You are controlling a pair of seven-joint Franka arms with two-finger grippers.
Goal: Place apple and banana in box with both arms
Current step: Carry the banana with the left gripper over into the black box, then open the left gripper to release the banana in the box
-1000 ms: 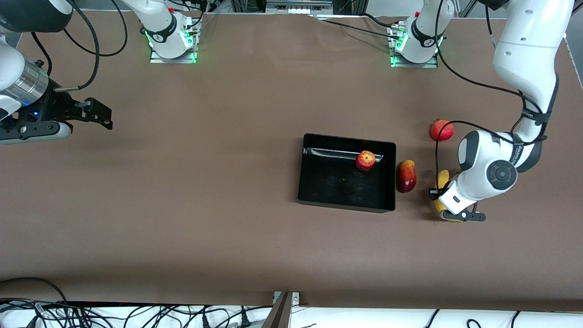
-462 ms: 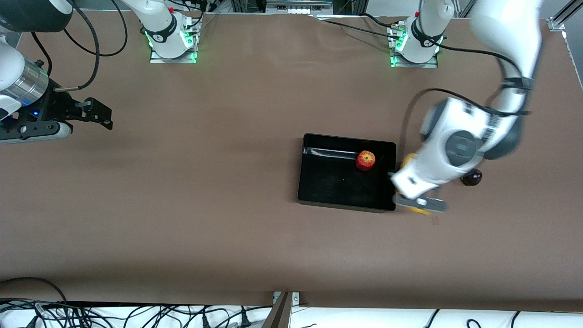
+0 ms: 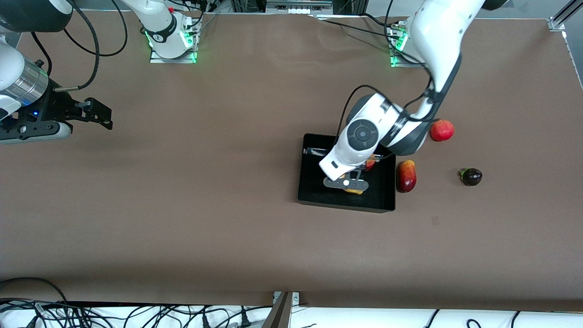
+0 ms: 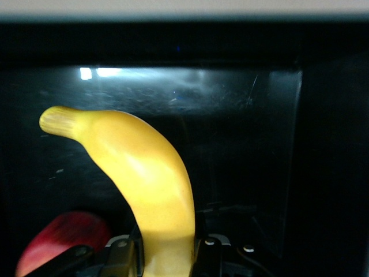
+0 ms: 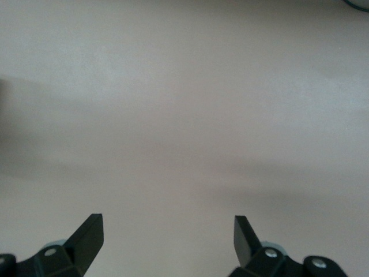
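Note:
The black box (image 3: 314, 187) lies in the middle of the table. My left gripper (image 3: 346, 183) is over its inside, shut on the yellow banana (image 3: 355, 191), which the hand mostly hides. In the left wrist view the banana (image 4: 144, 173) sticks out from the left gripper (image 4: 166, 254) above the box floor (image 4: 248, 144), and the apple (image 4: 57, 236) lies in the box beside it. In the front view only a sliver of the apple (image 3: 370, 164) shows under the arm. My right gripper (image 3: 98, 114) waits open and empty over bare table (image 5: 168, 231) at the right arm's end.
An elongated red-yellow fruit (image 3: 406, 176) lies just outside the box wall toward the left arm's end. A plain red round fruit (image 3: 442, 130) and a small dark purple fruit (image 3: 471, 176) lie farther that way. Cables run along the table's front edge.
My left arm has carried the banana from the table near the left arm's end to over the box. The dark purple fruit has come into view. The right arm has not moved.

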